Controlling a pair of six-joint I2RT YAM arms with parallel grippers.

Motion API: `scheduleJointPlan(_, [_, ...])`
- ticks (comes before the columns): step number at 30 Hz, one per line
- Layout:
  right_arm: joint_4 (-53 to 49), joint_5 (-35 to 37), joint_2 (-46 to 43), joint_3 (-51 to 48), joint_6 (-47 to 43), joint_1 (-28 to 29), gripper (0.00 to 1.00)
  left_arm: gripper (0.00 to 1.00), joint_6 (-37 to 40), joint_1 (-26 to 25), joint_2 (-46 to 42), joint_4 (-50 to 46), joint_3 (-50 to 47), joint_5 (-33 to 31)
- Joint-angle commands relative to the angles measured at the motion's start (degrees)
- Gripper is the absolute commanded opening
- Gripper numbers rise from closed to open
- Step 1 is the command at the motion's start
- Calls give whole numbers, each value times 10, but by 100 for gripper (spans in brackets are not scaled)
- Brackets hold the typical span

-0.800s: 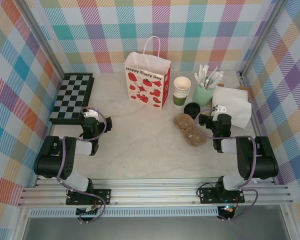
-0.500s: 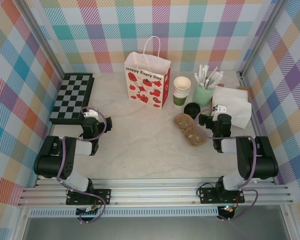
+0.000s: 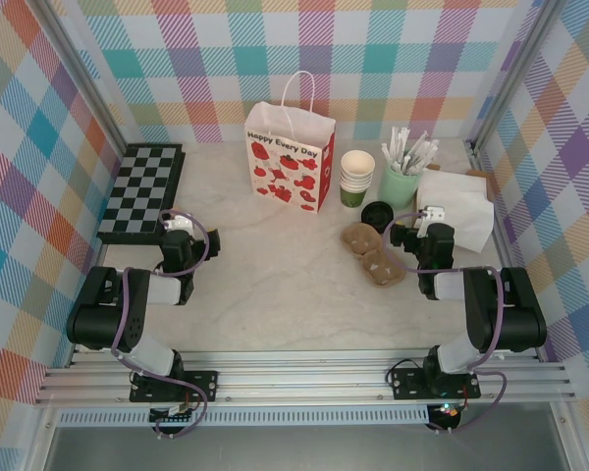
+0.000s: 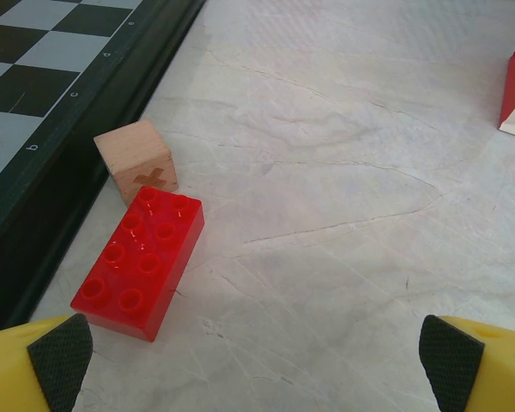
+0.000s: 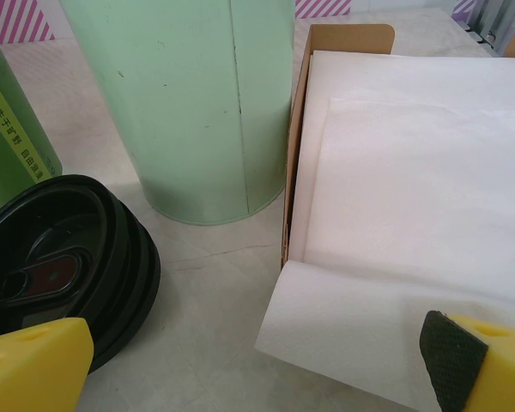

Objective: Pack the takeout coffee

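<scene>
While my left gripper (image 4: 257, 365) and right gripper (image 5: 257, 373) both gape empty, the right is nearer: the black lid (image 5: 64, 262) lies flat just ahead-left of it, green cups (image 3: 357, 179) upright just beyond.

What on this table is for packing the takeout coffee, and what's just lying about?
Likely for the job: stack of green paper cups, black lids, strawberry paper bag.
Just lying about, I'd say: chessboard, red brick, wooden block, mint tumbler of sticks, napkins.
</scene>
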Motion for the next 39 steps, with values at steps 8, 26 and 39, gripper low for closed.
scheduleJointPlan(8, [14,-9,-36,-17,-4,4,100,100,15,-3,-96,-161,65,9])
scheduleJointPlan(26, [-798,-45,-123,453,617,168,91,100,-370,-176,-232,-599,276,-49])
scheduleJointPlan(39, [-933,55,134,750,736,186,51,100,-386,-176,-168,-652,322,-40])
